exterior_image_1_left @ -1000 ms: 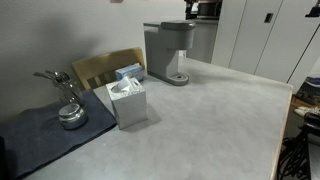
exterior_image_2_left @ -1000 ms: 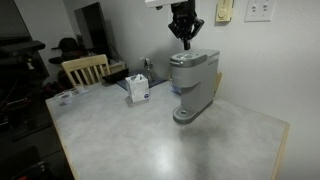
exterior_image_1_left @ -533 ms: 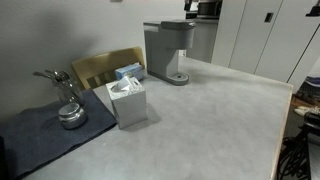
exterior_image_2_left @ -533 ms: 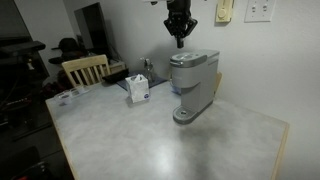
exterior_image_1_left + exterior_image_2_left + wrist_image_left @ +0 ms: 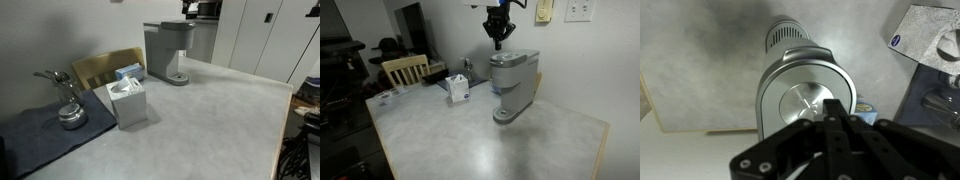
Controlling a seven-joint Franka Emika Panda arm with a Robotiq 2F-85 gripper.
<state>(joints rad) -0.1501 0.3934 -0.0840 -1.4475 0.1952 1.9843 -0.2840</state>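
Note:
A grey single-cup coffee maker [image 5: 514, 82] stands on the pale table, also visible from the other side as the coffee maker [image 5: 167, 52]. My gripper [image 5: 499, 42] hangs in the air straight above its lid, shut, with nothing between the fingers. In the wrist view the gripper [image 5: 840, 104] comes in from the bottom, its black fingers pressed together over the round silver lid of the coffee maker [image 5: 805, 98]. There is a clear gap between the fingertips and the lid.
A white tissue box [image 5: 127, 101] stands near the table's edge, with a smaller blue box [image 5: 128, 71] behind it. A wooden chair [image 5: 404, 69] is at the table's end. A metal pot [image 5: 70, 113] rests on a dark cloth [image 5: 40, 138].
The gripper has moved a little sideways above the coffee maker and stays shut. Nothing else has moved.

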